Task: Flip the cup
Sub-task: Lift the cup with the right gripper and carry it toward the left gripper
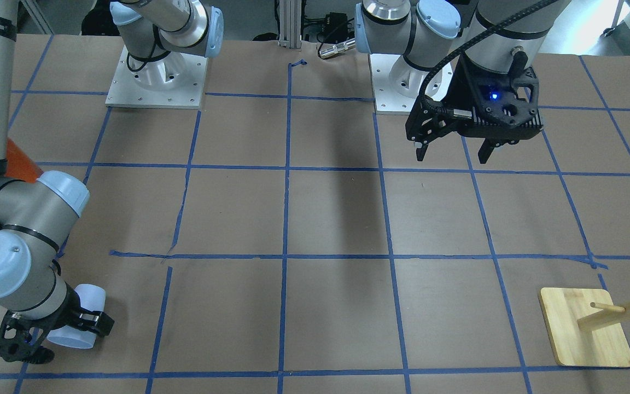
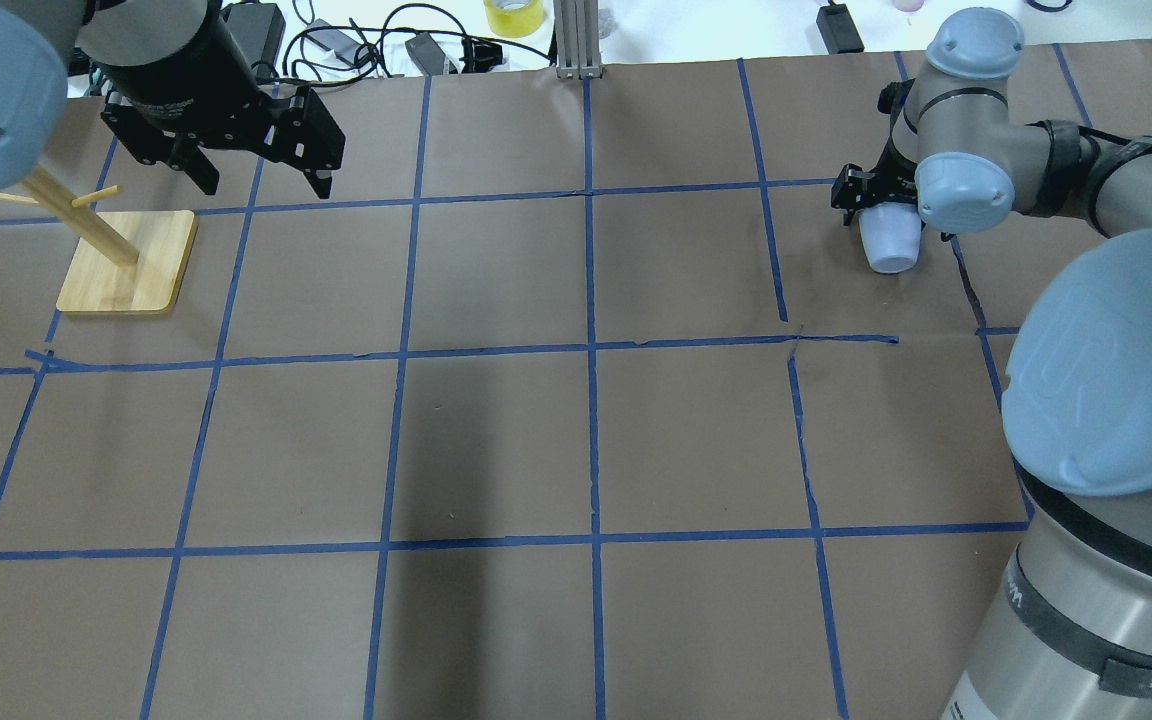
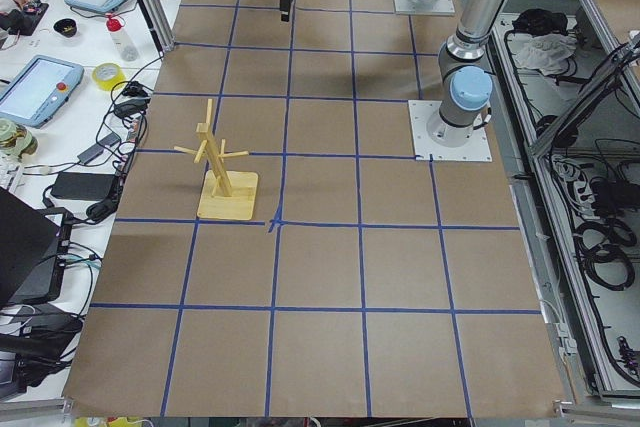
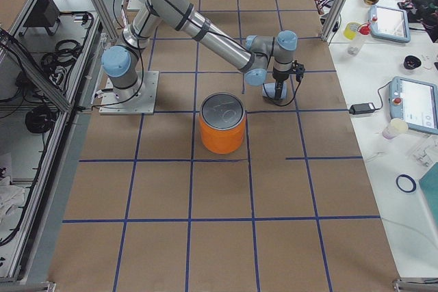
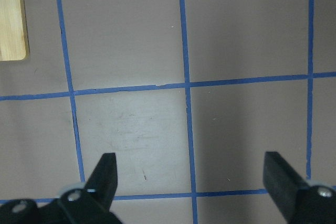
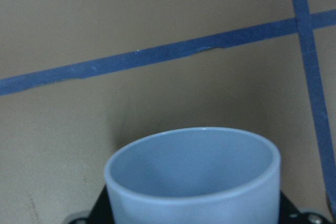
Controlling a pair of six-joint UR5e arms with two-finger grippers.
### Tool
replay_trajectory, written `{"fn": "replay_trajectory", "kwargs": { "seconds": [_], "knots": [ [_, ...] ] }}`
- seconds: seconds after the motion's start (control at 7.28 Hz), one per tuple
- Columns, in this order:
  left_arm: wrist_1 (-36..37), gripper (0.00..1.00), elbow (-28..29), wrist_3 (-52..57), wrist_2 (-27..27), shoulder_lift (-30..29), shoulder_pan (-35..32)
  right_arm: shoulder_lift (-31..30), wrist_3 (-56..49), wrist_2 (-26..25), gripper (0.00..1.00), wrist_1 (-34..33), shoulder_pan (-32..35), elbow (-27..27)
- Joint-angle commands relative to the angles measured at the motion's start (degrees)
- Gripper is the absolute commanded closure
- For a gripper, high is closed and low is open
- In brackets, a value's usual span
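Observation:
The pale blue cup [image 1: 81, 320] is between the open jaws of my right gripper [image 1: 66, 328] low over the brown table, tilted on its side. It also shows in the overhead view [image 2: 889, 245] and the exterior right view [image 4: 272, 91]. In the right wrist view the cup's open mouth [image 6: 193, 174] fills the lower frame, with the black jaws on both sides of it. I cannot tell whether it touches the table. My left gripper [image 1: 451, 153] hangs open and empty far from the cup; its fingertips [image 5: 107, 169] stand wide apart over bare paper.
A large orange canister with a metal lid [image 4: 222, 128] stands near the right arm, partly seen behind it [image 1: 19, 158]. A wooden peg stand on a square base [image 2: 126, 265] sits by the left gripper [image 2: 266, 180]. Blue tape lines grid the table.

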Motion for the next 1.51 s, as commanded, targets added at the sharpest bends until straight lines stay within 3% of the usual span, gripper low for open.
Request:
{"fn": "replay_trajectory", "kwargs": {
  "seconds": [0.0, 0.27, 0.69, 0.82, 1.1, 1.37],
  "knots": [
    [0.0, 0.00, 0.0, 0.0, 0.0, 0.0, 0.0, -1.4, -1.1, 0.0, 0.82, 0.4, 0.0, 0.3],
    [0.0, 0.00, 0.0, 0.0, 0.0, 0.0, 0.0, -4.9, -5.6, 0.8, 0.82, 2.6, 0.9, -0.8],
    [0.0, 0.00, 0.0, -0.4, 0.0, 0.1, 0.1, -6.5, -20.0, 1.0, 0.82, 2.1, 15.9, -3.5],
    [0.0, 0.00, 0.0, -0.4, 0.0, 0.0, 0.1, -6.3, -30.2, 2.3, 0.82, 1.9, 20.1, -4.4],
    [0.0, 0.00, 0.0, -0.4, 0.0, 0.0, 0.1, -3.0, -55.7, 3.9, 0.83, -6.5, 25.5, -4.4],
    [0.0, 0.00, 0.0, -0.4, 0.0, 0.0, 0.1, -0.8, -67.3, 10.8, 0.85, -8.4, 29.6, -4.4]
  ]
}}
